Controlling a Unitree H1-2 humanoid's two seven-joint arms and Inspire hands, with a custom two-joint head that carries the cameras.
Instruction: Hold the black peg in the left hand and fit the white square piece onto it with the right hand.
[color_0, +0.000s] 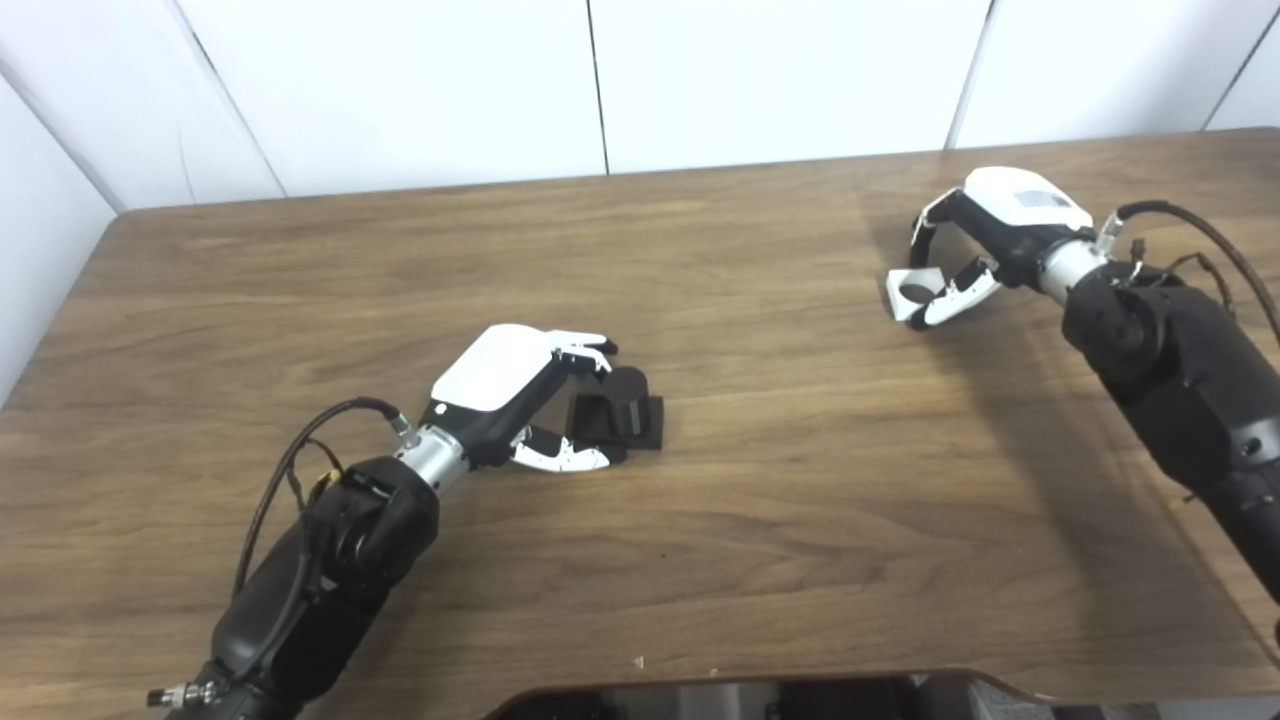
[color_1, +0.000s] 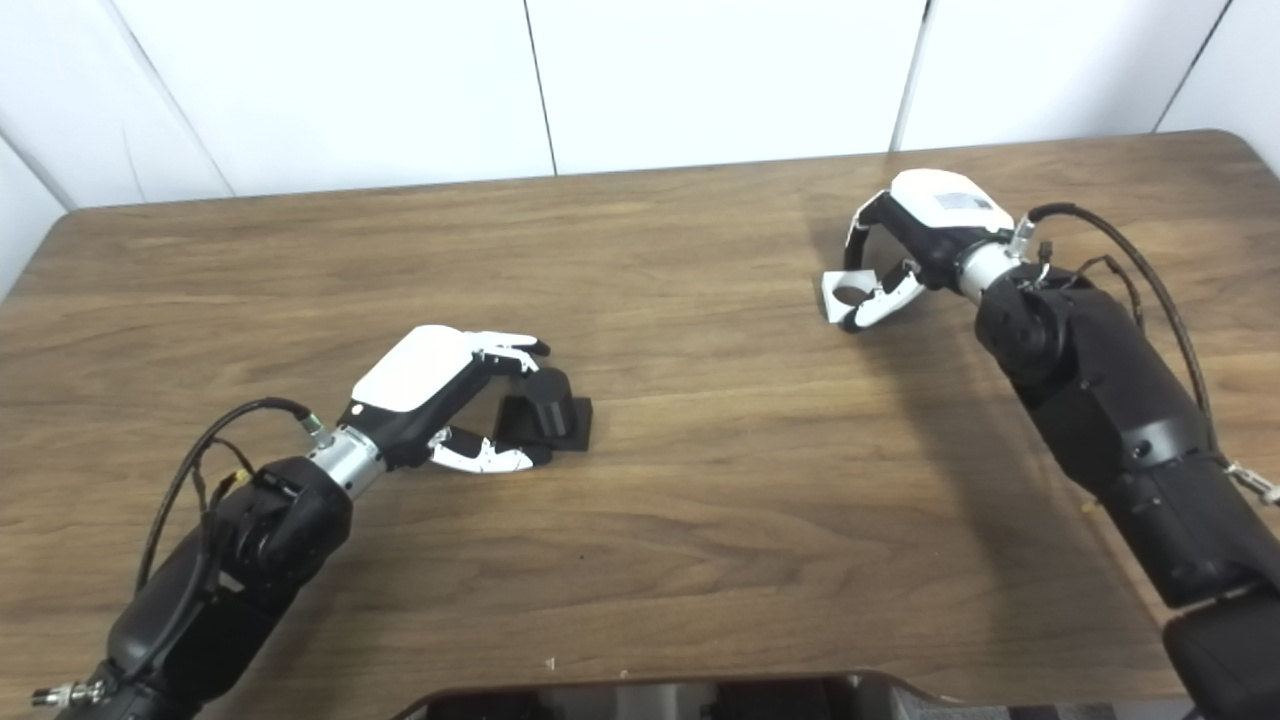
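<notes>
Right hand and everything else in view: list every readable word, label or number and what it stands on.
No text can be read.
A grey label sits on the white back of the right hand; its print is too blurred to read.
The left hand, black peg and white square piece show no marking.

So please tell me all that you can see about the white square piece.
The white square piece is a small, flat block, plastic by its look, with a round hole through its middle. It lies at the far right part of the wooden table, far from the black peg. The right hand arches over it: the fingers come down at its far side and the thumb lies along its near edge. Whether it rests on the table or is already lifted cannot be told.
</notes>
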